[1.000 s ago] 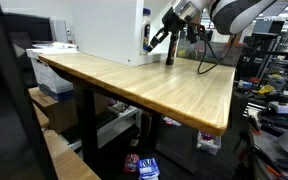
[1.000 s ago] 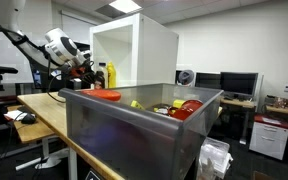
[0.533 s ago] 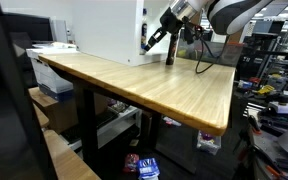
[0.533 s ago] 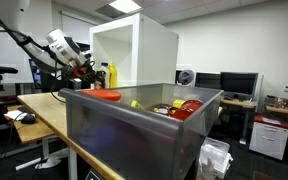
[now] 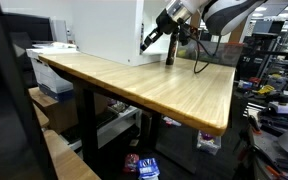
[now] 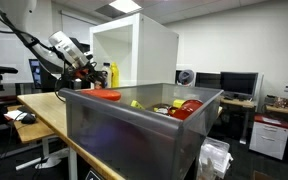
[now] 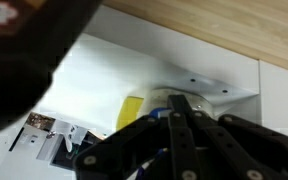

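Exterior views — hand shifted slightly toward white cabinet, jaws closed

I work over a long wooden table with a pale top and dark legs. At its far end a big white box, open on one side, stands directly on the wood. Inside this box stands a yellow bottle, and near it a dark narrow thing, upright. A black cable comes down onto the top there. A grey bin stands at the other end.
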Motion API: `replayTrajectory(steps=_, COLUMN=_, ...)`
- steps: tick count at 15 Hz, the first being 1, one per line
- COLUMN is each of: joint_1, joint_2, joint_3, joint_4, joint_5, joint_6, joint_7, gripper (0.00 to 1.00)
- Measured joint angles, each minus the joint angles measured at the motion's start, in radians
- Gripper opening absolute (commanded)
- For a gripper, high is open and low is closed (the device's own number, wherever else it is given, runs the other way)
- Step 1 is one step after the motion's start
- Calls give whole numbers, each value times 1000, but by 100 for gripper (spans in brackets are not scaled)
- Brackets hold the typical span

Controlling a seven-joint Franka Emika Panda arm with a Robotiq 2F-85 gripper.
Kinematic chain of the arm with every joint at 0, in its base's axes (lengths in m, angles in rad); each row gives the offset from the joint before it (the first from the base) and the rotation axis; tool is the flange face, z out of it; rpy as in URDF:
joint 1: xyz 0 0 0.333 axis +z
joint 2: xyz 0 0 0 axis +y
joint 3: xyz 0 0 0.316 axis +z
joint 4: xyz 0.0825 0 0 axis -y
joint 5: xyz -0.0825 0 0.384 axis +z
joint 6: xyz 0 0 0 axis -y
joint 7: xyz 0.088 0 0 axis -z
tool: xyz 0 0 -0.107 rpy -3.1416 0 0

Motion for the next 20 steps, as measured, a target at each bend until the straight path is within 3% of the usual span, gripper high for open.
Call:
replayTrajectory(steps=11, joint_1=3, joint_2=44, joint_3=-6, joint_4=52, joint_5=-146, joint_6=-7, joint_7=135, gripper=0)
replayTrajectory(steps=20, joint_1=19, joint_2=34, joint_3=3, joint_4=47, joint_5=-147, joint_6=-3, joint_7=137, gripper=0)
